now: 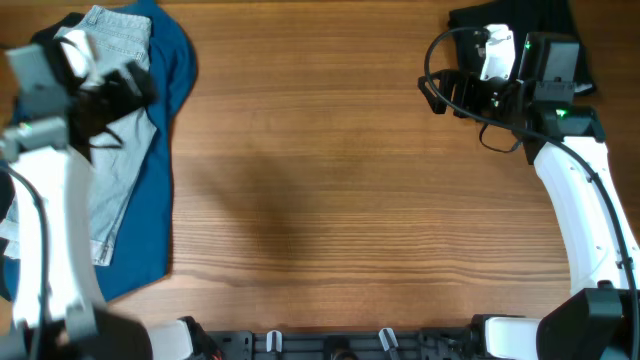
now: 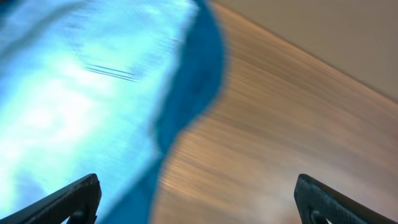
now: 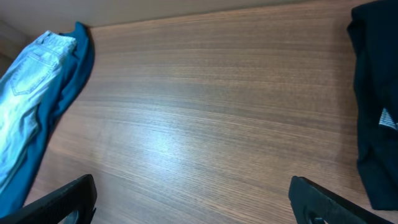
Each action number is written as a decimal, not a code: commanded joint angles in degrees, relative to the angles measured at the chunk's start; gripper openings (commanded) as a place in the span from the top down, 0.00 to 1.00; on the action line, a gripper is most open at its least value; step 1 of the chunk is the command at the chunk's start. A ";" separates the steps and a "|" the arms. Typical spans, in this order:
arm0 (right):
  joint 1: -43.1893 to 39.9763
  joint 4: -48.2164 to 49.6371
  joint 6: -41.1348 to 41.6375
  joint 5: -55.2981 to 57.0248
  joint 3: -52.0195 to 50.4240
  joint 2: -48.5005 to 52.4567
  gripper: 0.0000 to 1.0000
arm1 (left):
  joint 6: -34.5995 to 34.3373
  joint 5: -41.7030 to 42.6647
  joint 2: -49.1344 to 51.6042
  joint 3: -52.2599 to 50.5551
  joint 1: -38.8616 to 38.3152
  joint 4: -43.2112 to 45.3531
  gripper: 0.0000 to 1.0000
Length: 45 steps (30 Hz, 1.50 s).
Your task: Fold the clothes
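From overhead, my left gripper (image 1: 130, 88) is hovering over the denim shorts (image 1: 125, 170), which are lying on the blue shirt (image 1: 160, 240) at the table's (image 1: 330, 200) left edge. My right gripper (image 1: 437, 92) is hanging beside the black garments (image 1: 545, 18). The blurred left wrist view is showing my fingers (image 2: 71, 200) spread wide above the shorts. The right wrist view is showing my fingers (image 3: 65, 199) spread too, holding nothing.

Counting now: one pair of denim shorts (image 1: 120, 120), one blue shirt (image 1: 150, 230), one black garment under the shorts, one black heap (image 1: 480, 15) at the right, pieces in it can't be counted. Two tools, left tool (image 2: 196, 199) and right tool (image 3: 193, 196). One tabletop (image 1: 330, 200).
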 commanded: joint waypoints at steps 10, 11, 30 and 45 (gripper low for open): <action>0.26 -6.91 1.31 1.46 1.53 0.37 0.01 | 21.90 -7.93 31.74 9.40 15.06 18.71 0.02; 0.26 -7.45 1.31 2.32 1.53 0.37 0.00 | 22.10 -8.44 32.63 9.40 15.45 19.17 0.03; 0.37 -7.37 3.48 3.37 1.53 0.61 0.06 | 21.90 0.85 39.50 9.40 22.47 21.86 0.28; 0.35 -6.32 3.43 3.39 1.53 0.66 0.11 | 8.87 2.40 31.26 9.42 17.55 18.58 0.96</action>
